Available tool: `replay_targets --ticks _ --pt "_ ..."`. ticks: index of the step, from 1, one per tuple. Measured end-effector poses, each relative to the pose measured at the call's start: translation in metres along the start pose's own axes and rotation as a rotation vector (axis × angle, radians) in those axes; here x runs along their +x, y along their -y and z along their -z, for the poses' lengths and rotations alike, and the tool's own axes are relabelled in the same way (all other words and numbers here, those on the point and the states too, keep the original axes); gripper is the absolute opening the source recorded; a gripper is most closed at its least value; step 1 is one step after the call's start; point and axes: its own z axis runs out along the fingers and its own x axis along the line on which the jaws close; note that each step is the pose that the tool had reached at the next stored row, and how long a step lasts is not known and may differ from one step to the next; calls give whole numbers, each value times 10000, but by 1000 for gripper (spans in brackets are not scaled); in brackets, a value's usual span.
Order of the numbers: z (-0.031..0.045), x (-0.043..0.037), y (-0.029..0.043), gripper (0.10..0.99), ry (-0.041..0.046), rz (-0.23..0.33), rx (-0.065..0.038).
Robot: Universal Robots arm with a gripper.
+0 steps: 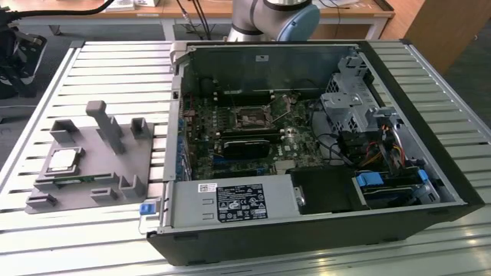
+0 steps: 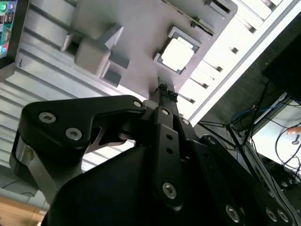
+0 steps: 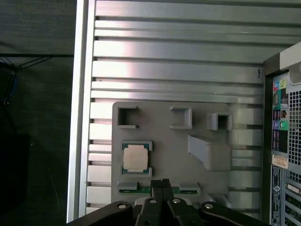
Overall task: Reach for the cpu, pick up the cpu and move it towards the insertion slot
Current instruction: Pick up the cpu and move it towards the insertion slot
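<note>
The cpu (image 1: 64, 160) is a small silver-topped square chip lying flat in a pocket of a grey fixture plate (image 1: 91, 154), on the exterior view's left. The insertion slot (image 1: 252, 118) is a silvery-framed square socket on the motherboard inside the open computer case. In both wrist views my gripper (image 3: 161, 183) hangs above the fixture with its two thin black fingers pressed together and nothing between them. The cpu (image 3: 137, 157) lies a short way off from the fingertips (image 3: 164, 185). The second wrist view shows the cpu (image 2: 177, 53) just beyond the gripper (image 2: 162, 90).
A narrow green circuit strip (image 3: 127, 190) sits in the fixture beside the cpu. Upright grey posts (image 1: 106, 123) rise from the fixture plate (image 3: 164, 141). The black computer case (image 1: 307, 236) stands on a slatted metal table (image 1: 115, 69), with a drive cage and cables inside.
</note>
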Motion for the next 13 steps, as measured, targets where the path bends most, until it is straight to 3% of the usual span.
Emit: replay_targets --ticks 4,9,10,11,13 --pt "-4 152 -2 106 1 2 0" --pt "-24 174 0 114 4 7 1" --pt "-36 179 1 169 12 9 1" --pt "-53 183 2 169 19 9 0" --pt "-90 196 4 294 19 11 1"
